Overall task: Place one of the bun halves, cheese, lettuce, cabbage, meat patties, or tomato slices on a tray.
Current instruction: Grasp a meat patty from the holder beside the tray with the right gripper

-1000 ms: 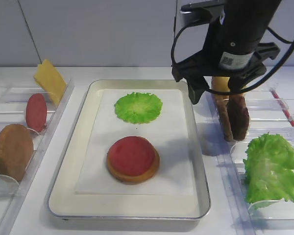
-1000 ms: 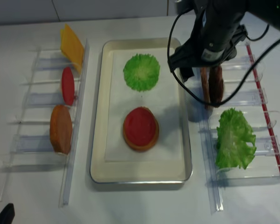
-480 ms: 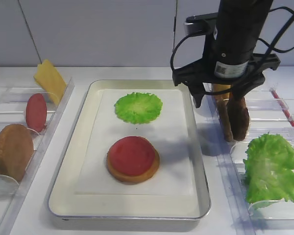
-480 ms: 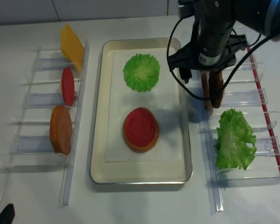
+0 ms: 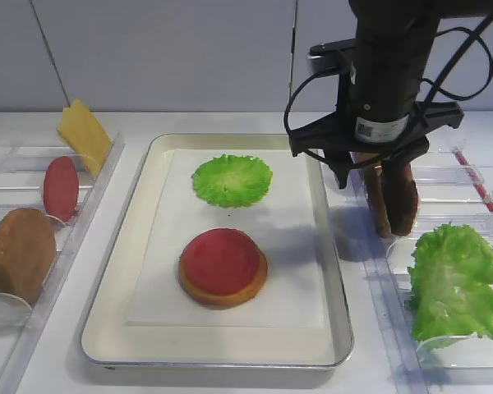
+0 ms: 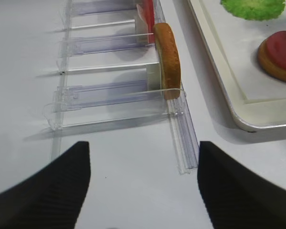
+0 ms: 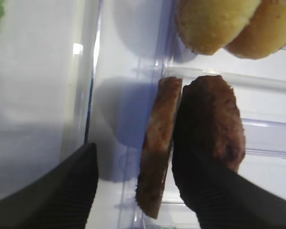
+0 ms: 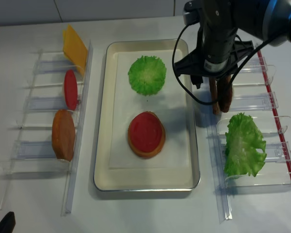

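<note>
Right end effector (image 7: 133, 186) spread, fingers straddling the near-side meat patty (image 7: 155, 143); no contact visible. Both meat patties (image 5: 394, 197) upright in right rack (image 5: 468, 176). Tray (image 5: 115, 295) at center holds tomato-topped bun half (image 5: 223, 271) and cabbage (image 5: 232, 179). Left end effector (image 6: 143, 186) spread over tabletop (image 6: 24, 71).

A black cylindrical robot arm (image 5: 390, 57) carries a white label with a small square code and printed text. Black cables (image 5: 300, 86) loop beside it. Wrist views show matte black gripper fingers (image 7: 62, 191) with fine ribbed pads.
</note>
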`<move>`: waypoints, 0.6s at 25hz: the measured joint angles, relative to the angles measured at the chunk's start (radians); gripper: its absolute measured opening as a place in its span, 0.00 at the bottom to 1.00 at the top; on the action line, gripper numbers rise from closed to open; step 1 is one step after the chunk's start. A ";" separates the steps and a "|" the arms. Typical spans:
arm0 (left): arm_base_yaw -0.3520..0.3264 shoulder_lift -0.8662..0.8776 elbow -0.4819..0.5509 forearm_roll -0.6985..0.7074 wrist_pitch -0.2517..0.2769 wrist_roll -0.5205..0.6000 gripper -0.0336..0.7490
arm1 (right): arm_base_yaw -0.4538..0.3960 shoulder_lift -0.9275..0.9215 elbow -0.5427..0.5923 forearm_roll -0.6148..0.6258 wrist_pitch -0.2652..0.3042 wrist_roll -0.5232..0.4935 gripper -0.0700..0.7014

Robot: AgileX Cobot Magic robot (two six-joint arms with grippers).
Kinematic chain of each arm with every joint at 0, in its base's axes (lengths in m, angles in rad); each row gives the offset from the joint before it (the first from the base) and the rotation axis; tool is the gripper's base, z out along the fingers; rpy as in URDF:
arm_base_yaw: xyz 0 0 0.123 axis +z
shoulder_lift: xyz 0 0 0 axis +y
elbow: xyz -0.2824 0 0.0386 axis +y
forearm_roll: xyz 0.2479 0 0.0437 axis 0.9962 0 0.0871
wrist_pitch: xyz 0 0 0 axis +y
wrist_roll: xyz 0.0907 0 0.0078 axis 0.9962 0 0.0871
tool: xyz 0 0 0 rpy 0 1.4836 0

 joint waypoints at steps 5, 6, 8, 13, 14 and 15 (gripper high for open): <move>0.000 0.000 0.000 0.000 0.000 0.000 0.64 | 0.000 0.000 0.000 -0.016 0.002 0.006 0.64; 0.000 0.000 0.000 0.000 0.000 0.000 0.64 | 0.000 0.000 0.000 -0.016 0.002 0.006 0.64; 0.000 0.000 0.000 0.000 0.000 0.000 0.64 | 0.000 0.004 0.000 -0.016 0.002 0.006 0.64; 0.000 0.000 0.000 0.000 0.000 0.000 0.64 | 0.000 0.020 0.000 -0.018 0.003 0.013 0.59; 0.000 0.000 0.000 0.000 0.000 0.000 0.64 | 0.000 0.020 0.000 -0.018 0.003 0.013 0.57; 0.000 0.000 0.000 0.000 0.000 0.000 0.64 | 0.000 0.020 0.000 -0.018 0.006 0.013 0.54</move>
